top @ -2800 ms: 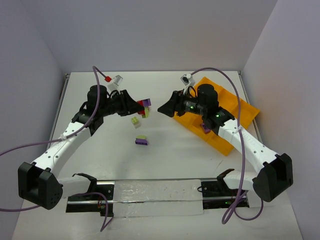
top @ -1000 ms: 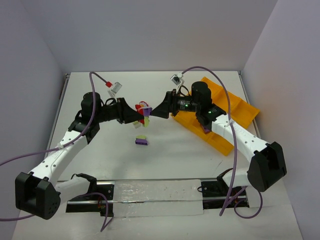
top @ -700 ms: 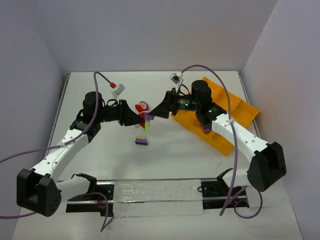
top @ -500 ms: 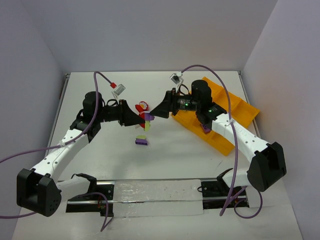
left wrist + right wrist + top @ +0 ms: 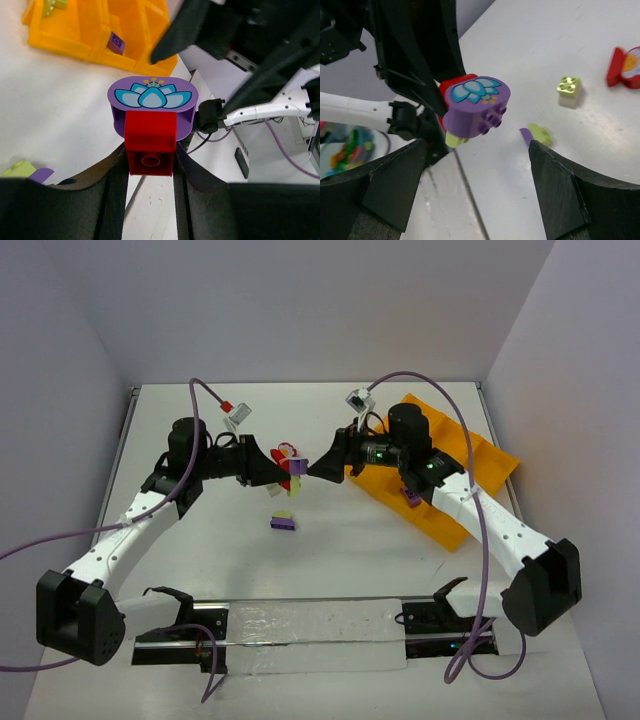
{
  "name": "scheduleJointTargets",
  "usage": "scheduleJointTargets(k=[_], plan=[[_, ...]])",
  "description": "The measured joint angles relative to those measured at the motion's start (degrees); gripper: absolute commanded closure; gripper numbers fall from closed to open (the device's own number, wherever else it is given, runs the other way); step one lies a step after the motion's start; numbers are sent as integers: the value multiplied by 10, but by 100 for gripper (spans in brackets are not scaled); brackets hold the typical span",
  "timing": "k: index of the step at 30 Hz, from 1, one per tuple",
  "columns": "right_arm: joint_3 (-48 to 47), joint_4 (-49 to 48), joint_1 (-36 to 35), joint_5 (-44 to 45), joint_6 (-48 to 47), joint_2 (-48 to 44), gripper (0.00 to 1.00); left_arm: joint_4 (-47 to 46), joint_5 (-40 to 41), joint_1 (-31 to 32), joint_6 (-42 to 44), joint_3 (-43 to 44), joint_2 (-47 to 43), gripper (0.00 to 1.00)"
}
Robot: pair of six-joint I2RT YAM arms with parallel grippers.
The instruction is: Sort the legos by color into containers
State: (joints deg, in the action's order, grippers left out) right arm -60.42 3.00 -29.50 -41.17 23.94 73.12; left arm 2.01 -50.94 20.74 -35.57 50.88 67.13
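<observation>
Gripping a red-and-purple clump (image 5: pixel 150 127) left of the tray (image 5: pixel 482 454), the left claw (image 5: pixel 276 468) faces the wide-open right claw (image 5: pixel 318 463); several bricks (image 5: pixel 283 521) lie unsorted.

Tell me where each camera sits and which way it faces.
Top external: above and behind, looking down at the table; left arm and right arm show.
Left wrist: behind the left gripper, shut on the clump, facing the tray.
Right wrist: behind the open right gripper, facing that clump.
All three share the clump.
</observation>
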Motion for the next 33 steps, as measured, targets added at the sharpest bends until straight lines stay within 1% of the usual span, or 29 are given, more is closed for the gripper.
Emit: scheduleJointTargets(k=[2,4,7,10,12,16,20,22,28,33], plan=[[1,24,0,24,-36,-28,11,13,5,-3,-3,7,15,100],[6,31,-1,50,-80,-63,18,27,13,-5,-7,10,26,100],[36,17,-5,72,-168,-114,15,58,24,-7,-21,15,40,100],[94,-11,-34,105,-260,-151,15,75,30,-10,-49,20,49,100],[126,-23,-57,127,-325,-158,16,79,29,-11,-71,20,50,100],[181,-59,-91,162,-431,-155,17,78,22,-13,-110,20,50,100],[200,-114,-101,177,-492,-140,21,66,5,-13,-147,19,50,100],[186,-127,-101,178,-520,-117,21,62,-3,-13,-156,16,50,100],[108,-113,-99,166,-585,-30,21,74,-7,-13,-149,15,49,100],[73,-85,-93,127,-616,2,21,97,-7,-16,-133,17,45,100]])
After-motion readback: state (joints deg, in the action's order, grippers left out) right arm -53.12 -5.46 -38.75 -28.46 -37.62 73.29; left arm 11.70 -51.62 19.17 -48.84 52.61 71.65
